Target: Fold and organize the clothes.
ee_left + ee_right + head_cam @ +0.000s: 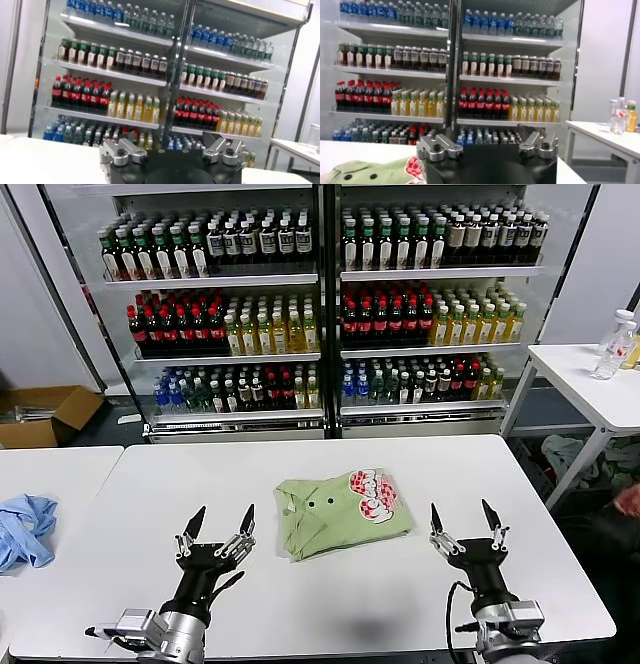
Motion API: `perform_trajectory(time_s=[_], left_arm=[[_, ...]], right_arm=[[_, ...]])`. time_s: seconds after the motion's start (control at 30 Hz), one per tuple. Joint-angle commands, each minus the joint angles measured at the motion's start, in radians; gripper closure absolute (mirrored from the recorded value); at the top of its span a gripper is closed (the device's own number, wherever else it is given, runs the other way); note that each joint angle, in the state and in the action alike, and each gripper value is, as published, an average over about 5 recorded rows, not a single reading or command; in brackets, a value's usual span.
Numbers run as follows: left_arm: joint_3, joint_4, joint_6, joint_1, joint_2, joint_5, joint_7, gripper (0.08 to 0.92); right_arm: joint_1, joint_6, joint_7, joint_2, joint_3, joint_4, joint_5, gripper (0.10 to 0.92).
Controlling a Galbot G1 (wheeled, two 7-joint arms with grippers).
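Two glass-fronted drink coolers (320, 304) fill the back wall ahead of me, their shelves packed with rows of bottles: dark ones on top, red-capped cola and yellow drinks in the middle, blue water below. My wrist cameras both look straight at those same shelves.

Below them stretches the white table (330, 584) where I work, with a second white table (50, 474) butted against its left side and a third white table (590, 384) standing off to the far right, carrying a few bottles (612, 344). A cardboard box (45, 414) sits on the floor at far left.

On the main table, near its middle and a little toward the coolers from my grippers, lies the light green T-shirt (335, 519), folded into a compact rectangle with its red-pink and white print (372, 492) facing up at the right rear corner. It rests between my two arms and touches neither.

A light blue garment (25, 529) lies crumpled on the left table, well apart from the shirt.

My left gripper (220, 524) hovers over the table just left of the shirt, fingers spread apart and holding nothing. My right gripper (463, 519) hovers just right of the shirt, fingers likewise spread and holding nothing.
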Motion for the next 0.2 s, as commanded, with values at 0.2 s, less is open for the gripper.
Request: perform_trajectory(time_s=[0.2], left_arm=[[-0.006, -0.029, -0.007, 0.046, -0.011, 0.048, 0.004, 0.177]], right_arm=[[-0.125, 0.005, 0.004, 0.007, 0.048, 0.117, -0.031, 0.203]])
